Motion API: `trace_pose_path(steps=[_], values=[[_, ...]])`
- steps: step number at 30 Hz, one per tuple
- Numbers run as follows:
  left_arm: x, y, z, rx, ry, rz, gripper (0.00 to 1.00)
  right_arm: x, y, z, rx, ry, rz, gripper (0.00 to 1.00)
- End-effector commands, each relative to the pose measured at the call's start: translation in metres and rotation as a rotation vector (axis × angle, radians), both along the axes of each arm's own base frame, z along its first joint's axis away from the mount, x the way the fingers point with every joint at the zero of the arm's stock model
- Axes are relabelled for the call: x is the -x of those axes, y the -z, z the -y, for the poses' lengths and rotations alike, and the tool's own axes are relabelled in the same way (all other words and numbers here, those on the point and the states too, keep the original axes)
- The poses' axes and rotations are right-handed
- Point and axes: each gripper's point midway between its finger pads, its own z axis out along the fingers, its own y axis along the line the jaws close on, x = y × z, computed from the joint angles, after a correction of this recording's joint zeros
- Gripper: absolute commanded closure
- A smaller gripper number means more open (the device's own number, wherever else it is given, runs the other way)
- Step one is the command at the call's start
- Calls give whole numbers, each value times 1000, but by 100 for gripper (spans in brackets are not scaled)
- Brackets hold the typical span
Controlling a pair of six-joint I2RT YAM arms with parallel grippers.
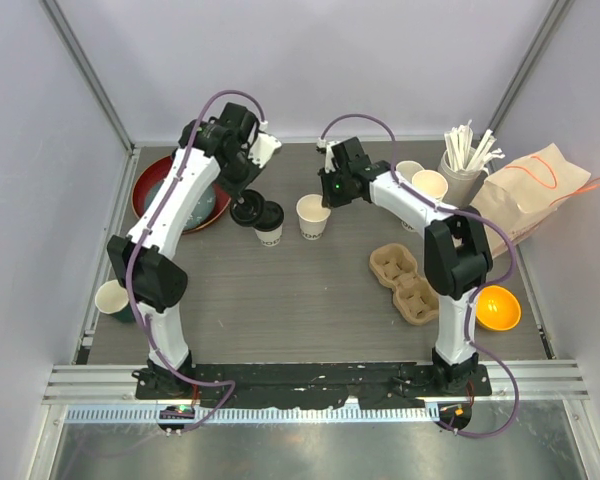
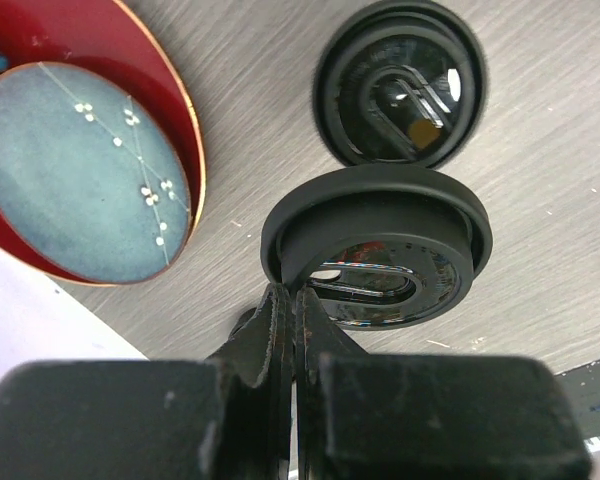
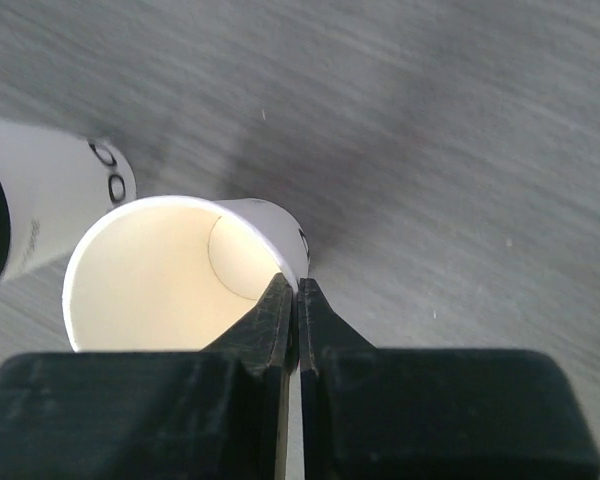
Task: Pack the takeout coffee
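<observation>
The left claw (image 2: 292, 300) is pinched shut on the rim of a round black plastic lid (image 2: 375, 215); the right claw (image 3: 292, 290) is clamped on the wall of a small cream-white paper cup without a lid (image 3: 150, 290).
That cup stands upright on the grey wood-grain surface (image 1: 310, 310), one finger inside its rim and one outside, probably to steady it for capping. The lid is gripped by its edge, likely leaving its underside free to press down. Between the lid and the open cup, just beside both, stands the lidded cream-white paper cup (image 1: 270, 228). The brown pulp cup carrier (image 1: 405, 280) lies well apart to the right.
</observation>
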Motion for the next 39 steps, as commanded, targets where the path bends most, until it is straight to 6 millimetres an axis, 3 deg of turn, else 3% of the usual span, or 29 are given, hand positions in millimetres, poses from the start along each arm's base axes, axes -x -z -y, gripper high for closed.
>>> trace_pose_path(steps=[1, 2, 7, 16, 19, 23, 29, 33, 39], values=[[25, -16, 14, 35, 51, 5, 100, 33, -31, 18, 62, -12, 31, 99], [26, -15, 16, 35, 58, 2, 100, 40, -39, 22, 68, -10, 42, 99], [31, -10, 29, 35, 91, -12, 100, 74, -30, 27, 127, -25, 20, 99], [50, 0, 60, 15, 184, -59, 100, 88, -13, 20, 80, -60, -26, 93], [59, 2, 70, 38, 212, -86, 100, 88, -17, 16, 50, -65, -3, 83], [66, 4, 78, 36, 238, -105, 100, 92, -36, 8, -27, -95, 52, 58], [77, 8, 91, 37, 279, -142, 100, 96, -67, 12, -77, -83, 128, 41], [75, 13, 108, 41, 308, -153, 100, 95, -98, 29, -116, -21, 204, 36], [72, 17, 139, 28, 342, -147, 100, 83, -96, 89, -117, 147, 202, 33]])
